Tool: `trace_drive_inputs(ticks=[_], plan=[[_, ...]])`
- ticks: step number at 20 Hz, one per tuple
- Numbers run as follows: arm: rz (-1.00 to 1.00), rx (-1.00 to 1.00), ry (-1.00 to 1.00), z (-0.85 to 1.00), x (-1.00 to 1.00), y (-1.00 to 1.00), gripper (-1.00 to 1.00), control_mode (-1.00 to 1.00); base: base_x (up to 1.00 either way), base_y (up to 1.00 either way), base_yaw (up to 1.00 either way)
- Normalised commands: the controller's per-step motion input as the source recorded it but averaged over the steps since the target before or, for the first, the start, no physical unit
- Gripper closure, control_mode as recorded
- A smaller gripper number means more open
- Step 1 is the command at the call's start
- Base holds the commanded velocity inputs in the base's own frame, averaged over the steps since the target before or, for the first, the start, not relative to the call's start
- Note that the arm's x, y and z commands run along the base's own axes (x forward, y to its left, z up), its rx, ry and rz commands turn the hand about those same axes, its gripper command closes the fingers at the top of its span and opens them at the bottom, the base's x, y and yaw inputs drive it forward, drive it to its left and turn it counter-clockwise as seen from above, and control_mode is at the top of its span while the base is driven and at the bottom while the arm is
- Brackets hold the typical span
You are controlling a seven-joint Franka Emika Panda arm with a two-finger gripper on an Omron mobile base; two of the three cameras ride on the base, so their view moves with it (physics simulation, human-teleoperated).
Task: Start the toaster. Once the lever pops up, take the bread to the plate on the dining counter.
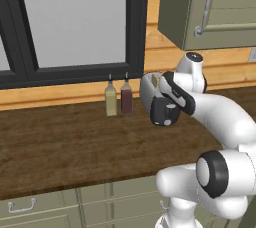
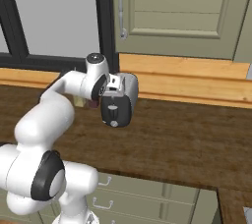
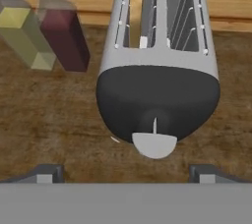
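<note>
Along the worktop's (image 1: 60,137) back edge: one toaster (image 3: 157,85), two bottles (image 1: 118,99) beside it. Jaws wide open, holding nothing; plenty of bare wood toward the front edge.

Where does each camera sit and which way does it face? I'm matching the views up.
Left base view: behind-left, facing the counter, bottles and window; arm lower right.
Right base view: behind-right, facing the toaster; arm lower left.
Hand view: above the toaster's lever; open gripper tips at bottom.
All share the toaster.
</note>
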Motion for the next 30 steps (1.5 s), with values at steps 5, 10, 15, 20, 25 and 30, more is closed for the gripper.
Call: trace_drive_inputs(ticks=[5,10,15,20,25,30], plan=[[-0.01,0.0,0.0,-0.43,0.0,0.08,-1.0,-1.0,0.0,0.0,0.0],[0.0,0.0,0.0,-0.41,0.0,0.11,-1.0,-1.0,0.0,0.0,0.0],[0.0,0.0,0.0,-0.35,0.0,0.16,-1.0,-1.0,0.0,0.0,0.0],[0.0,0.0,0.0,-0.08,0.02,0.01,-1.0,-1.0,0.0,0.0,0.0],[0.0,0.0,0.0,0.03,0.04,0.0,-1.0,-1.0,0.0,0.0,0.0],[0.0,0.01,0.0,0.17,0.02,0.0,-1.0,-1.0,0.0,0.0,0.0]])
